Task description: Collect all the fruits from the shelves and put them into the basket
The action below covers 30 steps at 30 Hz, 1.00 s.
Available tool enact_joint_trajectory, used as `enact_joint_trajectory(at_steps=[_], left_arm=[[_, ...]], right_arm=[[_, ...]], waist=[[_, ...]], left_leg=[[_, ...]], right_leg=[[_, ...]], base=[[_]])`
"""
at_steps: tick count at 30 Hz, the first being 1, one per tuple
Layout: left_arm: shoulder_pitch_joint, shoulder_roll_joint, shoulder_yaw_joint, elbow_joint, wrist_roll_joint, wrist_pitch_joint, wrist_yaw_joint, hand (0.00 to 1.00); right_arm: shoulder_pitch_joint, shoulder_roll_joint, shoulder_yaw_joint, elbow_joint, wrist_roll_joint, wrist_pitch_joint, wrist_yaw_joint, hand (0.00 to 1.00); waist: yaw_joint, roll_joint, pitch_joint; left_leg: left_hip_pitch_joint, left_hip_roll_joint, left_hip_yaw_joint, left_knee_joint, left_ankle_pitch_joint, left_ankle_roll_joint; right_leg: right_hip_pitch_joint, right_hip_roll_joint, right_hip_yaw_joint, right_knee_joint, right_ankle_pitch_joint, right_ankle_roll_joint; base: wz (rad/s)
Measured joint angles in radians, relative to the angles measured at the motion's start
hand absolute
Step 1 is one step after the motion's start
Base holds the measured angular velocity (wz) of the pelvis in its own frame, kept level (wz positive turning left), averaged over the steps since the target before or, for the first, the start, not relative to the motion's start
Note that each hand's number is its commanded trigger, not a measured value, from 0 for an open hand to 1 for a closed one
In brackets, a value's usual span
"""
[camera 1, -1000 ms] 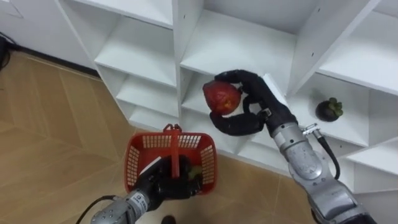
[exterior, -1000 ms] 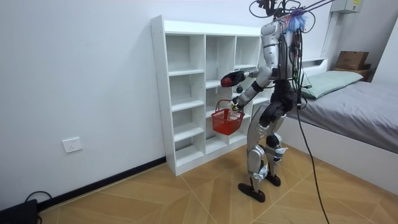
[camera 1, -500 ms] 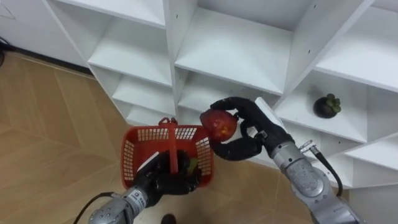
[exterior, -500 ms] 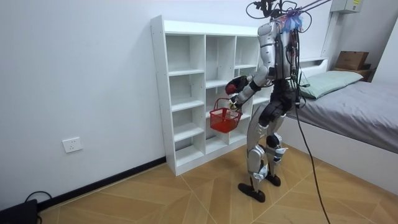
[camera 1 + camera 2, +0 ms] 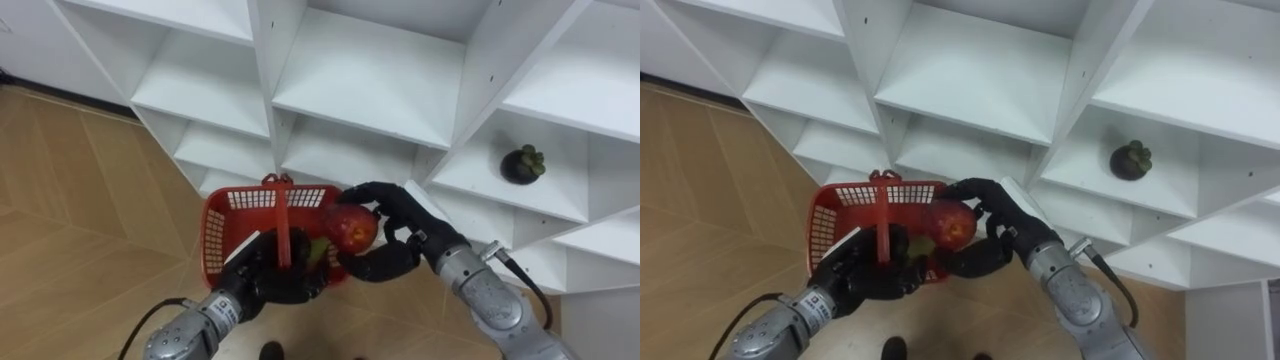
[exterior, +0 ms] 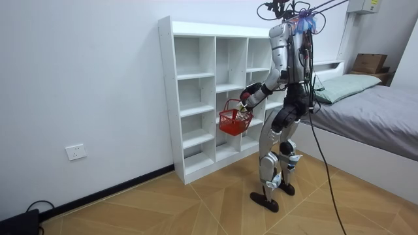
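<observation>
Position: robot stands upright facing the tall white open-fronted cubby shelf unit (image 6: 171, 98). A grey-covered bed (image 6: 379, 111) lies behind it and wood-pattern flooring (image 6: 196, 202) is underfoot.

Carrier: red plastic mesh basket (image 5: 214, 240) is held out in front of the lower cubbies, below the shelf edge and clear of it. Left hand (image 5: 270, 282) has its fingers curled round the basket's upright red hoop handle (image 5: 283, 215). A yellow-green item (image 5: 921, 246) lies in the basket bottom, too hidden to name.

Right hand (image 5: 412, 232): fingers arch over the top of the round red smooth-skinned fruit (image 5: 352, 228), thumb closes in from below, so the fruit is wrapped, not pinched. The fruit sits at the basket's right rim, over the opening, and I cannot tell whether it touches the rim.

Remaining on shelf: one small dark purple round fruit with a green leafy cap (image 5: 520, 163), alone in a right-hand cubby, well apart from both hands.

Step (judgement): release into the basket is due. One fruit is left to fetch after that.

Handling (judgement):
- Red fruit looks firm and moderately heavy, and the glossy skin is likely slippery. It may bruise if dropped, so lower it before opening the fingers.
- Dark fruit looks light and hard-rinded, and it will probably roll. Take it round the body from the front, not by the cap.
- Added load will tip the basket toward its right side, so the handle grip must hold firm.
</observation>
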Motion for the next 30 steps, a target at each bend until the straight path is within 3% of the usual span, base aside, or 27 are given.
enact_joint_trajectory(at_steps=[17, 19, 21, 24, 30], left_arm=[[-0.001, -0.003, -0.001, -0.057, 0.0, 0.0, -0.021, 1.0], [-0.002, -0.007, -0.002, -0.059, -0.001, 0.001, -0.025, 1.0], [-0.002, -0.008, -0.003, -0.058, -0.004, 0.002, -0.034, 1.0], [-0.004, -0.011, -0.019, -0.058, -0.027, 0.003, -0.045, 1.0], [-0.004, -0.012, -0.02, -0.059, -0.035, 0.008, -0.06, 1.0]], right_arm=[[-0.001, 0.0, -0.002, -0.01, -0.004, 0.022, 0.037, 1.0], [-0.001, 0.0, -0.002, -0.012, -0.006, 0.022, 0.039, 0.66], [-0.002, 0.0, -0.003, -0.018, -0.022, 0.022, 0.042, 0.49], [-0.009, 0.0, -0.003, -0.019, -0.035, 0.022, 0.042, 0.0], [-0.01, -0.002, -0.01, -0.019, -0.036, 0.024, 0.044, 0.0]], waist=[[-0.001, 0.0, 0.0], [-0.002, 0.0, 0.0001], [-0.002, 0.001, 0.0003], [-0.001, 0.006, 0.0032], [0.0, 0.01, 0.0024]], left_leg=[[0.0, 0.001, 0.0, 0.004, 0.0, 0.0], [-0.001, 0.001, 0.0, 0.004, 0.0, 0.0], [-0.004, 0.001, 0.0, 0.004, 0.0, 0.0], [-0.005, 0.001, 0.001, 0.004, 0.0, 0.0], [-0.013, 0.0, 0.006, 0.005, 0.0, 0.0]], right_leg=[[0.0, -0.002, 0.004, 0.002, 0.0, 0.0], [-0.001, -0.002, 0.005, 0.002, 0.0, 0.0], [-0.004, -0.002, 0.006, 0.003, 0.0, 0.0], [-0.005, -0.002, 0.006, 0.003, 0.0, 0.0], [-0.015, -0.002, 0.009, 0.006, 0.0, -0.001]], base=[[0.0], [0.0], [0.0], [0.0], [0.0]])
